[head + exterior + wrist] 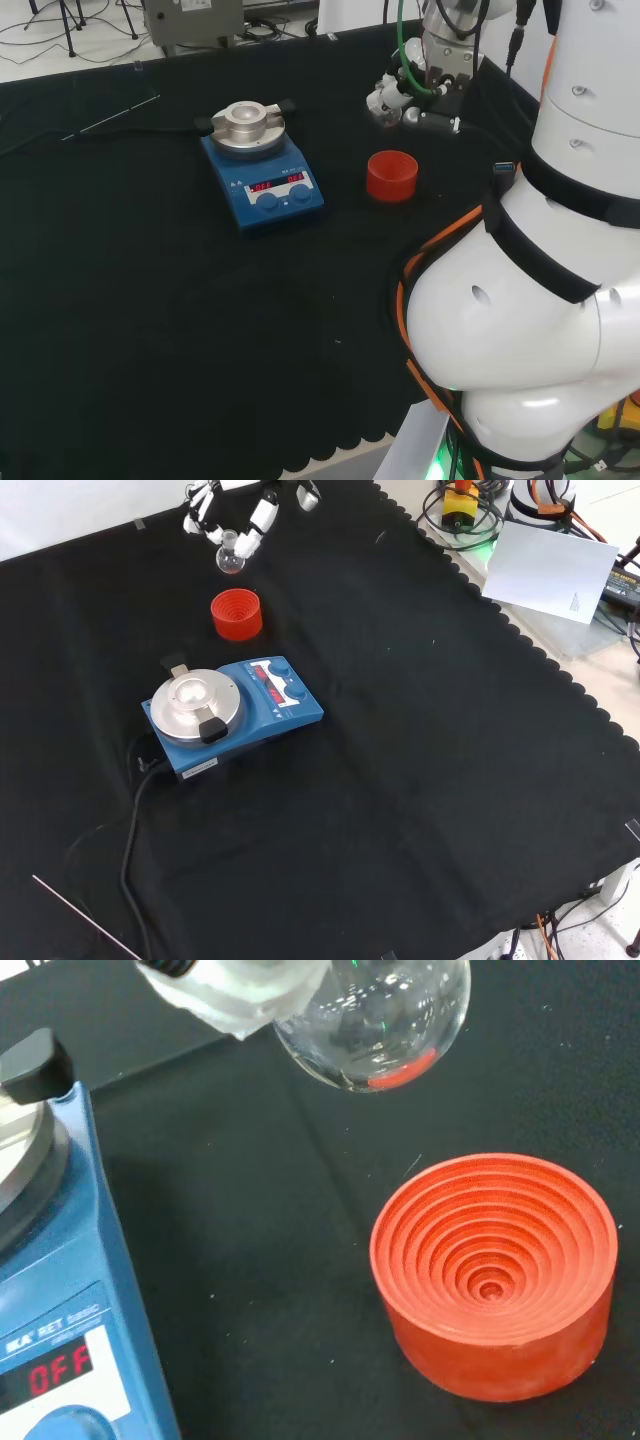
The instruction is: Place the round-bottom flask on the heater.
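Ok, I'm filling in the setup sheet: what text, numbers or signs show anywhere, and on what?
heater front panel: a white printed line and a red lit display, not quoted here; both too small to read in the head and front views.
red ribbed stand, round-bottom flask, hand: no print seen.
white sheet: a small mark, unreadable.

Red ribbed stand (237, 615), blue heater (232, 715) with silver top, black cloth (420, 780)
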Robot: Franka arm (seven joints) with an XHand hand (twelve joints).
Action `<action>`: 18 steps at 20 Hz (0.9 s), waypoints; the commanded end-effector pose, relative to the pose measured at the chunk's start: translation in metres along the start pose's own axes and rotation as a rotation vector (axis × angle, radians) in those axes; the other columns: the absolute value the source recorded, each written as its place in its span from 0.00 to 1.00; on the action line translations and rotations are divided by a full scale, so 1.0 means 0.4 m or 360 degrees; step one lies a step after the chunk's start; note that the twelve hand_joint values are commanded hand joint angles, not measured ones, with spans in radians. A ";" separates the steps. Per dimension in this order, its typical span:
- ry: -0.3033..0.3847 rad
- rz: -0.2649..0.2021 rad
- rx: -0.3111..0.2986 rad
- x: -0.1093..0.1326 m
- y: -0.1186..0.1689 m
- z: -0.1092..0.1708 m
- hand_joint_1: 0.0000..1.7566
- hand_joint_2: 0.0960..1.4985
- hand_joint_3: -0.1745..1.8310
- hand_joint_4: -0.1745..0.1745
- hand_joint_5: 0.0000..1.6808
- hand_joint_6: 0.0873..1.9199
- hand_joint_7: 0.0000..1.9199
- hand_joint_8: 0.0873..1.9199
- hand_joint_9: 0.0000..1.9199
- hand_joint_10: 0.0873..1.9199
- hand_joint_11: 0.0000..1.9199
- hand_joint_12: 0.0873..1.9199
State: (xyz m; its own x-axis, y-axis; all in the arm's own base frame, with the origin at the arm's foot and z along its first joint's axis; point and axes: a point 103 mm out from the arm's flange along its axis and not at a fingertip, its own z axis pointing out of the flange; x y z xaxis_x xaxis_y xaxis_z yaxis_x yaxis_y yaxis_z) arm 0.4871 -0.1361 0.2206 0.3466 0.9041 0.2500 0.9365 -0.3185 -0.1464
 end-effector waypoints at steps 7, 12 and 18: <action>-0.0031 -0.0101 0.0038 0.078 -0.008 -0.026 0.56 0.55 0.40 1.00 0.53 0.66 0.24 0.23 0.31 0.24 0.10 0.67; -0.0043 -0.0176 0.0064 0.158 0.007 -0.045 0.56 0.55 0.41 1.00 0.53 0.66 0.24 0.23 0.31 0.24 0.10 0.67; -0.0057 -0.0279 0.0116 0.260 0.026 -0.037 0.56 0.54 0.41 1.00 0.54 0.66 0.24 0.23 0.31 0.24 0.10 0.67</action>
State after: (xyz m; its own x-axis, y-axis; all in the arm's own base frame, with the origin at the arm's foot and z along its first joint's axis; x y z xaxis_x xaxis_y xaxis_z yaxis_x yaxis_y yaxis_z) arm 0.5190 -0.0840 0.2563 0.2317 0.9420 0.2430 0.9684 -0.1997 -0.1492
